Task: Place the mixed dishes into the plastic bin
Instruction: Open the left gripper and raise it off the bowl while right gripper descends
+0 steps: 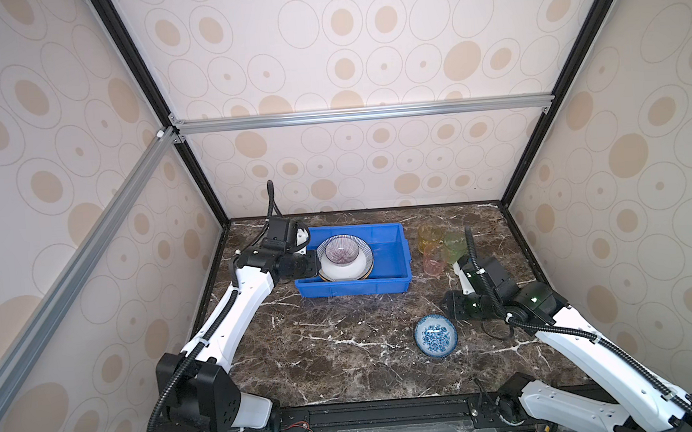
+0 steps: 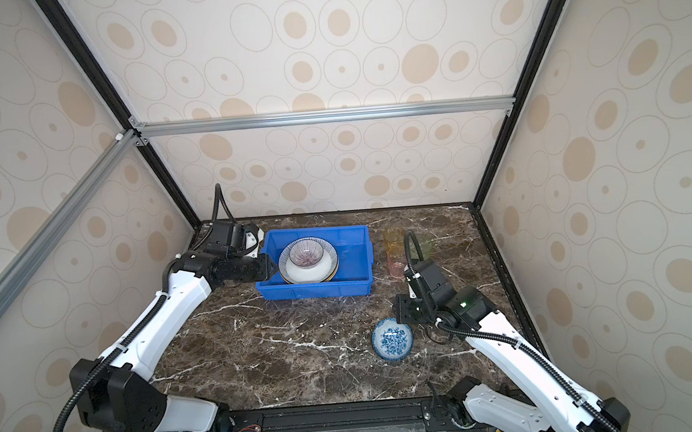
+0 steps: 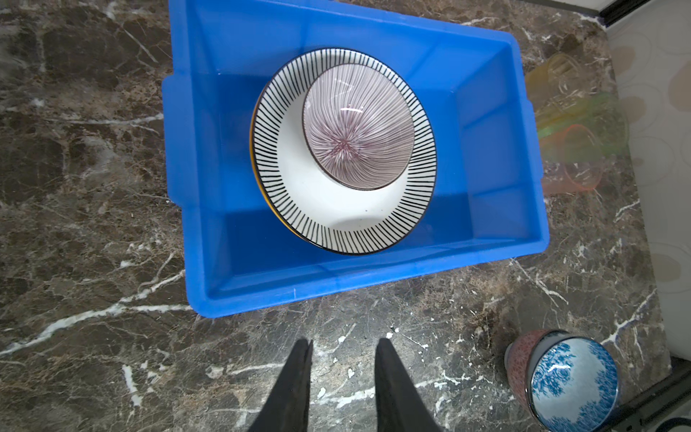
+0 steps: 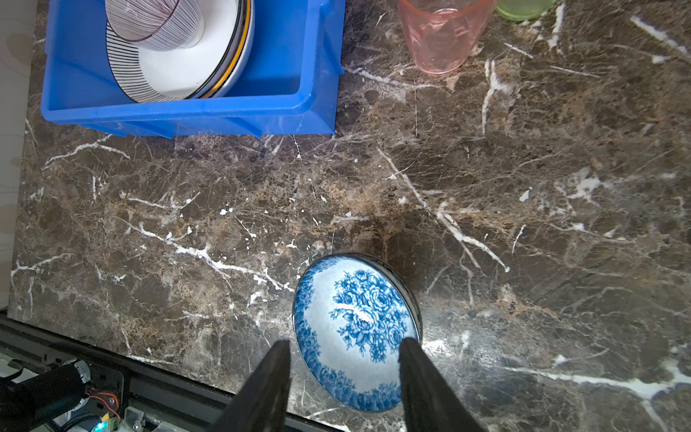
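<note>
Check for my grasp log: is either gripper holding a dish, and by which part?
Nothing is held: the left gripper is open and empty, the right gripper open over the blue floral bowl, not gripping it.

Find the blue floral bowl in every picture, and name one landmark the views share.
In a top view: blue floral bowl on marble, front-right of the blue bin.
In a top view: bowl in the same spot.
Left wrist view: bowl off one bin corner.
Right wrist view: bowl framed by the open right gripper.
Shared landmark: the blue bin.
</note>
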You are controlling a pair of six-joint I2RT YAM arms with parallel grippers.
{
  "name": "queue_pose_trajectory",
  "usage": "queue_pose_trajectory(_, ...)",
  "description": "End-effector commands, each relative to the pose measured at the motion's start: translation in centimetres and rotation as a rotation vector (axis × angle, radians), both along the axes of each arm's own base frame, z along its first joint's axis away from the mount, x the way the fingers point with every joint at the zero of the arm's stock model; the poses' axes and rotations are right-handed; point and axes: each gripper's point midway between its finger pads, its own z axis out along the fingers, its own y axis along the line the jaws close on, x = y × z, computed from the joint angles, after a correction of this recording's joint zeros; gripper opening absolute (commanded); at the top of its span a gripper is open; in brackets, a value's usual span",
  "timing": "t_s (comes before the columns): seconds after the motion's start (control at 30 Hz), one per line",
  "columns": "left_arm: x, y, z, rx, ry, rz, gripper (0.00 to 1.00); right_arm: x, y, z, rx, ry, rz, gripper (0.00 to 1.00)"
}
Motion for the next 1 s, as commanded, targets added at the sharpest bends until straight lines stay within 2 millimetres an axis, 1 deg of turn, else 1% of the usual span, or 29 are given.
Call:
queue_pose_trajectory(0.0,-1.2,-1.0,0.7,-0.010,-0.010,-0.043,0.30,-1.0,-0.4,-0.8,-0.013,0.027,-0.009,0.50)
queue_pose_trajectory(0.2,-2.2,-2.9,0.2,-0.003,-0.001,-0.097,0.30,-1.5,-1.4,-2.0,-0.052,0.050,-0.034,0.50)
queue_pose_trajectory(0.5,-3.2,-4.8,-0.4,-0.009,0.006,-0.141,0.30,-1.8,-2.1,-4.0,-0.104,0.098,-0.051,0.50)
queue_pose_trajectory(0.7,-4.1,-5.1,-0.5,-0.008,0.010,-0.155,0.30,-1.9,-2.2,-5.2,-0.130,0.126,-0.048,0.50)
queue_pose_trajectory(0.97,-5.1,-4.4,-0.9,0.006,0.021,-0.137,0.30,-1.9,-2.3,-6.6,-0.164,0.154,-0.035,0.50)
